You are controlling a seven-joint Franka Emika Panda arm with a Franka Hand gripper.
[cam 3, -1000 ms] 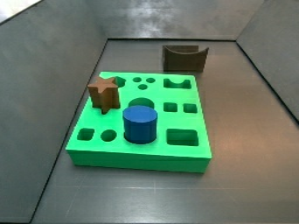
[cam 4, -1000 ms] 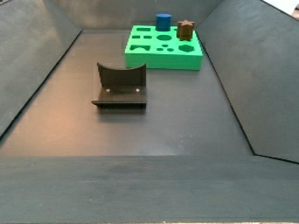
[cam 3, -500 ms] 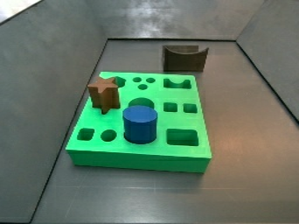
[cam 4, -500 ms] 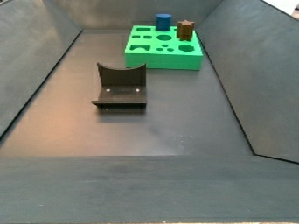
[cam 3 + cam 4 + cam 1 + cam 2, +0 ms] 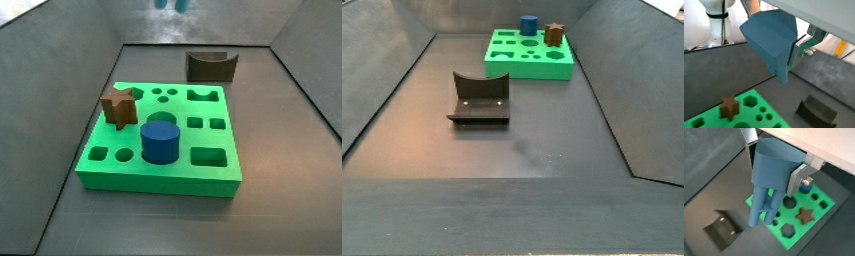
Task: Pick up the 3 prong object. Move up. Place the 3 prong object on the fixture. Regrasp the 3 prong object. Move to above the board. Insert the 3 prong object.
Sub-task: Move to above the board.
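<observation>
No text, label, brand, number or sign can be read in any of the pictures. The board [image 5: 160, 140], the fixture [image 5: 478, 98] and the 3 prong object [image 5: 769, 178] held high in the gripper [image 5: 774, 170] all have plain, unmarked surfaces. The bin walls and floor also carry no writing.

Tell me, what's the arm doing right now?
Gripper high above the board, fingers shut on the 3 prong object. Prongs point down. Fixture empty. Nothing in the way.
</observation>
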